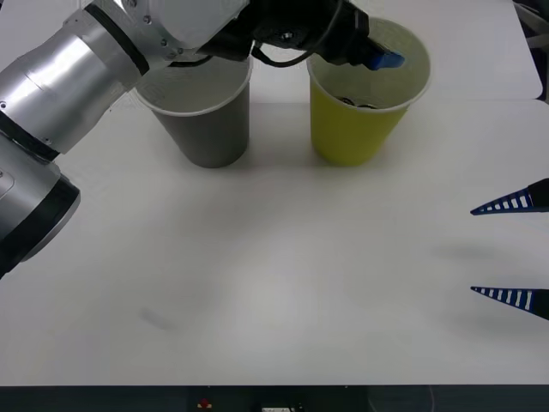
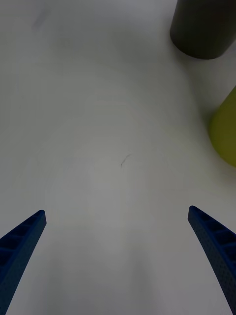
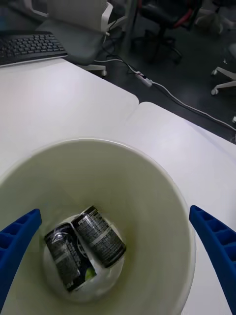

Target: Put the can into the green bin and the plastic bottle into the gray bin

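Front view: the left arm reaches across the back of the white desk (image 1: 274, 283), its left gripper (image 1: 377, 53) poised over the mouth of the green bin (image 1: 360, 129), a blue fingertip showing above the rim. The gray bin (image 1: 210, 120) stands just beside the green one, on its left, both upright near the desk's far edge. The wide stretch of desk in front of the bins lies bare. At the right edge, the right gripper (image 1: 515, 251) hangs low over the desk, well apart from both bins, its two blue fingers spread wide.

Right wrist view: the right gripper (image 2: 118, 261) holds its fingers far apart over plain desk surface marked with one faint scratch. The gray bin (image 2: 204, 29) and the side of the green bin (image 2: 226, 130) sit at the frame's margin, away from the fingers.

Left wrist view: the left gripper (image 3: 118, 256) looks at a slant into the green bin (image 3: 162, 197), fingers wide and holding nothing, one on each side of the opening. Two small dark cans lie side by side on the bin's bottom; the can (image 3: 98, 236) with the pale label band rests between and below the fingers, touching its neighbour (image 3: 66, 256). Beyond the rim, the desk's far edge gives way to floor, cables and office chairs.
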Tool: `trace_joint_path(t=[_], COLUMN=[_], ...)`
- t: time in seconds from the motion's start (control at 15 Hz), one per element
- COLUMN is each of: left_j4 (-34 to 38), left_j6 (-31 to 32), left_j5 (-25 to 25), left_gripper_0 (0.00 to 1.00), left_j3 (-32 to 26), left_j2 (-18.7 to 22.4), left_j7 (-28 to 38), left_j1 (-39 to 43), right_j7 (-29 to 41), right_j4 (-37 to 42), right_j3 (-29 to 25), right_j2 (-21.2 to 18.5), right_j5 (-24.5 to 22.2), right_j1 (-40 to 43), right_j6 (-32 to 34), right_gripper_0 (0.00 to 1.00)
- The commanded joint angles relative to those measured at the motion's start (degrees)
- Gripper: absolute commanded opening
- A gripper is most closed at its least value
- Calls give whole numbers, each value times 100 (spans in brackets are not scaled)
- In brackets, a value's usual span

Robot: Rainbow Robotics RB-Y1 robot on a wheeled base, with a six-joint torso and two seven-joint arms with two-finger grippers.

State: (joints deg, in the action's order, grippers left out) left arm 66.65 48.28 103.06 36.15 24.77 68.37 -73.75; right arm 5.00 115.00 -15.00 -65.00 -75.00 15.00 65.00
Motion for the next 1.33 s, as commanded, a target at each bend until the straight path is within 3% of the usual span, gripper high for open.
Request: trace_joint_path(t=[0.07, 0.87, 1.33], left_j4=[753, 4603, 4814], left_j6=[-21, -21, -21], left_j5=[4, -181, -1868], left_gripper_0=[100, 100, 100], left_j3=[-240, -1628, -1989], left_j2=[362, 2260, 3157], left_j7=[-113, -632, -2636], left_j1=[520, 3816, 4967], right_j7=[0, 0, 0], right_j4=[0, 0, 0], right_j3=[0, 0, 0], right_j2=[0, 0, 0], right_j5=[0, 0, 0], right_j1=[0, 0, 0], right_j6=[0, 0, 0], right_gripper_0=[100, 100, 100])
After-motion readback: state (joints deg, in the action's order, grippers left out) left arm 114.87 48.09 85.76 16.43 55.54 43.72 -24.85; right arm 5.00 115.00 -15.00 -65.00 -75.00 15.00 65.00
